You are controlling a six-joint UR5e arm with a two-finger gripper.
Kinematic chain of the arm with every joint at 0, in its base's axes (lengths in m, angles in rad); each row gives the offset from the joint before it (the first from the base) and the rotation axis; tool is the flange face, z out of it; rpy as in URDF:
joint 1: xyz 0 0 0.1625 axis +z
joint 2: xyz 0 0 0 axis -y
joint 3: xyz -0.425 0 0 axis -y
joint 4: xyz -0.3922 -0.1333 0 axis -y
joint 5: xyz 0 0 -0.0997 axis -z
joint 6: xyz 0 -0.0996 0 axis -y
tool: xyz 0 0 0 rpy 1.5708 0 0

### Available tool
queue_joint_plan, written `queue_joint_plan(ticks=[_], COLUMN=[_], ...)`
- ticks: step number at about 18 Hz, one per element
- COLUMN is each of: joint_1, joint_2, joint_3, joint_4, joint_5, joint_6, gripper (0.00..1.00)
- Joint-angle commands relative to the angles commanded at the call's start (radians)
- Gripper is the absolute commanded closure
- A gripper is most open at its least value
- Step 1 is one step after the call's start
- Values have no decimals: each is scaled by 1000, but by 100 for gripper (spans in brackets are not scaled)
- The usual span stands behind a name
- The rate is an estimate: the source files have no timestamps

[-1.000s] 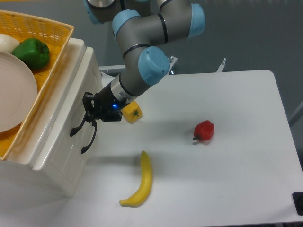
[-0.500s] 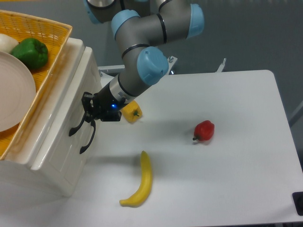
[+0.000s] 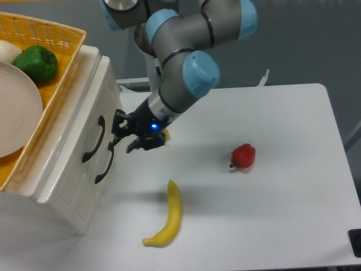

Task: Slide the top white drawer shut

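Presently, the gripper [image 3: 119,140] is seen left of the frame's centre, just beside the front of the white cabinet [image 3: 67,169] with a fingertip at the upper end of the lower handle. Its jaws are parted, with nothing held between them; a blue light shows on the gripper body. The arm [image 3: 180,51] is seen descending from the top centre of the frame.

The top white drawer [image 3: 84,127] is located in the left part of the frame, as the upper of two fronts in the cabinet. Its front is observed sitting level with the lower white drawer [image 3: 90,180] below it, so the drawer appears shut. Its curved black handle [image 3: 93,139] lies just left of the gripper, a small gap being visible between them. The lower handle [image 3: 105,164] is found directly beneath.

A yellow wicker basket [image 3: 53,84] is noted on top of the cabinet, at the upper left of the frame. A green pepper [image 3: 37,62] and a white plate [image 3: 17,113] are held in it, along with a pale rounded item at the far left edge that cannot be identified.

On the white surface [image 3: 282,197], a banana [image 3: 169,217] is recorded at lower centre, and a red pepper [image 3: 243,156] right of centre. A small yellow object [image 3: 165,134] is mostly hidden behind the gripper.
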Motion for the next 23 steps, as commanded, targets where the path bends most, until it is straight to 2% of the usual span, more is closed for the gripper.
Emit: queue_joint_plan(ticks=[6, 9, 13, 15, 17, 21, 23], joint_1=[100, 152, 196, 204, 223, 290, 344], joint_2=[-9, -12, -14, -26, -35, -124, -190], joint_3=[78, 89, 83, 81, 84, 117, 152], joint_4=[3, 8, 84, 141, 178, 238, 255], joint_5=[63, 104, 280, 373, 391, 462, 494], joint_6=[5, 101, 354, 388, 394, 419, 536], gripper=[0, 0, 0, 0, 0, 0, 0])
